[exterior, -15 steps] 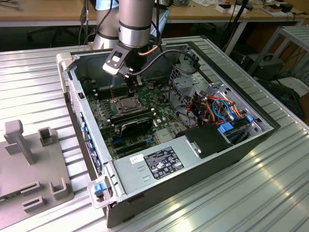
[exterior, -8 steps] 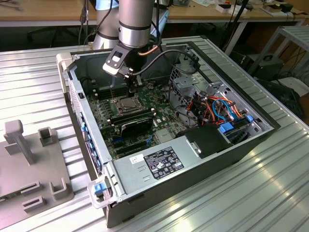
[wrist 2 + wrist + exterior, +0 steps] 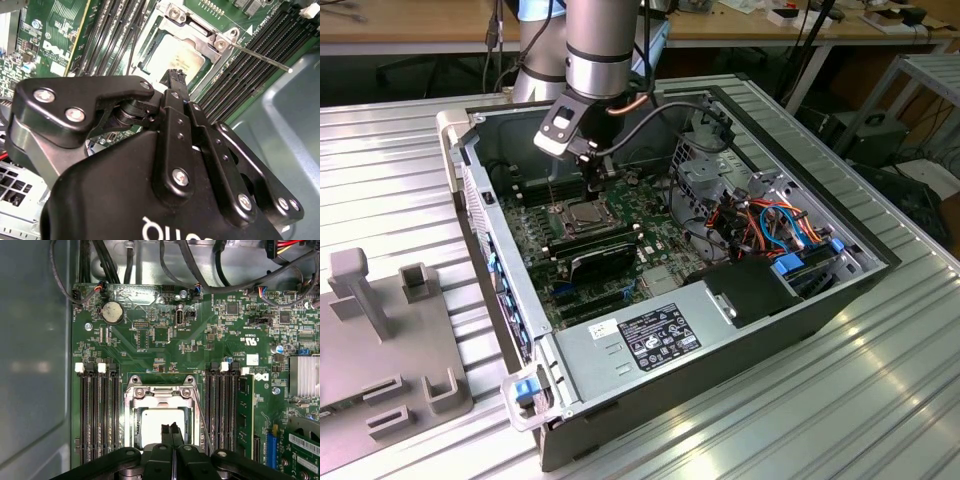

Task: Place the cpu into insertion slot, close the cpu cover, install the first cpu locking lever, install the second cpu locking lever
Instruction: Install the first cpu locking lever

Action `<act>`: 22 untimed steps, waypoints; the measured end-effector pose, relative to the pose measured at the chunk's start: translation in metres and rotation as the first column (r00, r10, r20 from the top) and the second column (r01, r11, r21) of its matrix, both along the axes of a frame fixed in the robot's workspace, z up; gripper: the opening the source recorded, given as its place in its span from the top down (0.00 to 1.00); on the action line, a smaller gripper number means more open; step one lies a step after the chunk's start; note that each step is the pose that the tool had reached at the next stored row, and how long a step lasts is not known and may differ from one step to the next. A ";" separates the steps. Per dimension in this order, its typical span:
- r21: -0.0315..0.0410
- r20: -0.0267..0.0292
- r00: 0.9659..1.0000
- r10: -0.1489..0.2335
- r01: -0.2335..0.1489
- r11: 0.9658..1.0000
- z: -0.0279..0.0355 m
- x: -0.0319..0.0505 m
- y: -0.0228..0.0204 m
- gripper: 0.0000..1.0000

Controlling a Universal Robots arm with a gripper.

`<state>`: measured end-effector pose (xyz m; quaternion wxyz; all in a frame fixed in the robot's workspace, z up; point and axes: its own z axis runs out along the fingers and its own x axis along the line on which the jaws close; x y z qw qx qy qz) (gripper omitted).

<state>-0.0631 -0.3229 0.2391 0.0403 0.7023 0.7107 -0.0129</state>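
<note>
First wrist view: the gripper has its two black fingers pressed flat against each other with nothing between them. Their tips hang directly over the cpu. The cpu sits in the insertion slot, and its silver-grey top shows through the window of the cpu cover, which frames the chip on all sides. Whether the fingertips touch the chip or stop just above it cannot be told.

A thin locking lever runs along one side of the slot, just beside the fingers, and angles away from the socket frame. Long black memory slots flank the socket on both sides of the gripper. Beyond the fingertips, the green circuit board carries a round coin cell.

In the second wrist view, the joined fingertips of the gripper stand over the near edge of the cpu. The locking lever sticks out to one side above the memory slots, with its far end free.

In the exterior view, the arm reaches down into the open computer case. It holds the gripper close above the cpu.
</note>
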 end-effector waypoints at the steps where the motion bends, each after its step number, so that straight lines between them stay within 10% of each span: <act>1: 0.000 0.000 1.000 0.003 -0.003 1.000 0.0001 0.0000 0.0000 0.89; 16: 0.001 0.000 1.000 0.012 -0.012 1.000 0.0100 0.0005 0.0000 0.89; 22: 0.001 0.000 0.997 0.082 -0.082 0.997 0.0100 0.0005 0.0000 0.89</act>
